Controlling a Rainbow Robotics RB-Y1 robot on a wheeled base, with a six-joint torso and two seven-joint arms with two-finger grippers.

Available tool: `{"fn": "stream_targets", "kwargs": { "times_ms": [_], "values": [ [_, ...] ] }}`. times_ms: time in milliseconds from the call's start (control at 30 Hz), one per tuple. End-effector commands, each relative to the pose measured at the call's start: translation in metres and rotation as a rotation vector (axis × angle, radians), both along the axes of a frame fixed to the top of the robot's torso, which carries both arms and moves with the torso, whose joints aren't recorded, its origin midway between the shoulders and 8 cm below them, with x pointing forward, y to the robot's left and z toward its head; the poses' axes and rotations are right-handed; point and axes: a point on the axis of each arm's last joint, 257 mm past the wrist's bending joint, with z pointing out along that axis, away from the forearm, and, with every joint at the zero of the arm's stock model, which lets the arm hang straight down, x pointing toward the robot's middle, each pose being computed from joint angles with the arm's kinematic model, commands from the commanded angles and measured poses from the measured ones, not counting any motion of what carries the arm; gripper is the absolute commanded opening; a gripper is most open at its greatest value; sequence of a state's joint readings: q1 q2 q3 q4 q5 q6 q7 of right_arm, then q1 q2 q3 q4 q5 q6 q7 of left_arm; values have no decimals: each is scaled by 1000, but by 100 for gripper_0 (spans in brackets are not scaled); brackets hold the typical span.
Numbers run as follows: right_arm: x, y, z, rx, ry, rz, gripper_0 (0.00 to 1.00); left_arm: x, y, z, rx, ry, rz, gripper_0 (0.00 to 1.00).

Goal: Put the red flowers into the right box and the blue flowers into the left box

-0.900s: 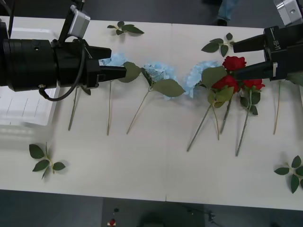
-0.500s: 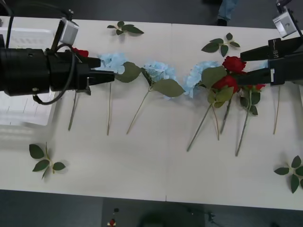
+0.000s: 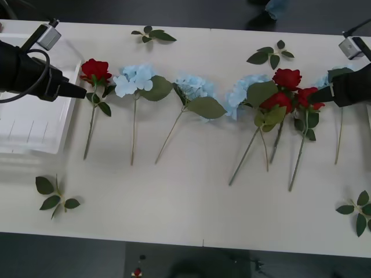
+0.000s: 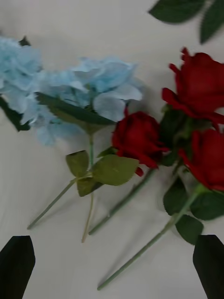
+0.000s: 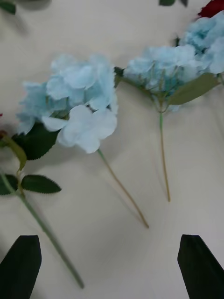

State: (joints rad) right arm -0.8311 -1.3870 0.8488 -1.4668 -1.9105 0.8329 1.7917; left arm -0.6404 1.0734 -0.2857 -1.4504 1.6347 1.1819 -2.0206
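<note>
The desk [image 3: 191,197] is plain off-white. The red flowers [image 3: 286,77] have deep red heads on thin green stems with dark green leaves; one more red head [image 3: 95,69] lies at about ten o'clock on the desk. The blue flowers [image 3: 134,79] are pale sky blue, each with a broad mid-green leaf and a mostly tan-brown stem. The left box [image 3: 29,124] is clear, whitish, with a ribbed bottom. Loose leaf sprigs [image 3: 53,196] are dark green. Both arms and their fingers [image 4: 18,261] are black.
</note>
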Motion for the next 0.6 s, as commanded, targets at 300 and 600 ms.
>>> {"fn": "stream_targets", "kwargs": {
  "times_ms": [300, 600],
  "values": [
    [34, -145, 29, -11, -3, -551, 100, 42, 23, -28, 145, 7, 240, 85],
    [37, -203, -14, -58, 17, -750, 100, 68, 4, -57, 229, -58, 301, 85]
  ]
}}
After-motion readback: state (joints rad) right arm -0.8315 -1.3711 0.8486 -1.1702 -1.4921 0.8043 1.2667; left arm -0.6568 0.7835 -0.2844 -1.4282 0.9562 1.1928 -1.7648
